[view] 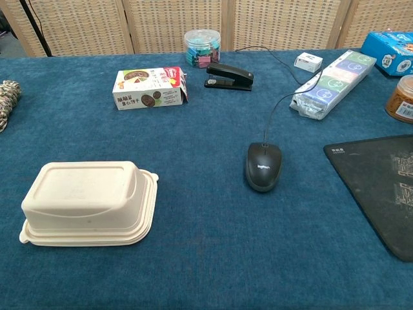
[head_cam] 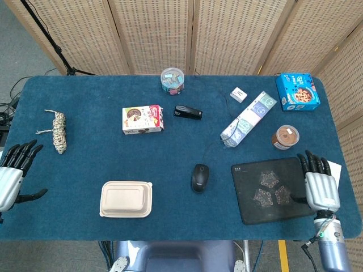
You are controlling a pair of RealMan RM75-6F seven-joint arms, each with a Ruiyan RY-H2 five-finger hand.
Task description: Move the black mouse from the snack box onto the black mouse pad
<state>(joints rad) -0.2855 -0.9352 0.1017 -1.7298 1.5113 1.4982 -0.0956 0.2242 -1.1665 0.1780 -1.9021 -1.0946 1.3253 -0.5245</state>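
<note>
Now, mouse: the black mouse lies on the blue cloth of the table, just left of the black mouse pad and apart from it; in our chest view the mouse is upright on its base, its cable running back toward the far edge.
Snack box: the snack box lies well up and left of the mouse, not touching it.
Our right hand: the right hand hangs over the pad's right edge near the table's right rim, fingers apart and pointing away from us, grasping nothing.
Our left hand: the left hand is at the table's left rim, fingers spread, released.
Open room: we see bare cloth between mouse and pad, and a wide bare strip along the near edge.
Near the pad: a brown jar stands just beyond its far right corner; a long packet of tissue packs lies tilted above it, with the mouse cable passing by it.
Further off: a stapler, a clear tub, a blue biscuit box and a small white box line the far side.
Left side: a lidded cream container sits near the front; a rope bundle lies by the left edge.
</note>
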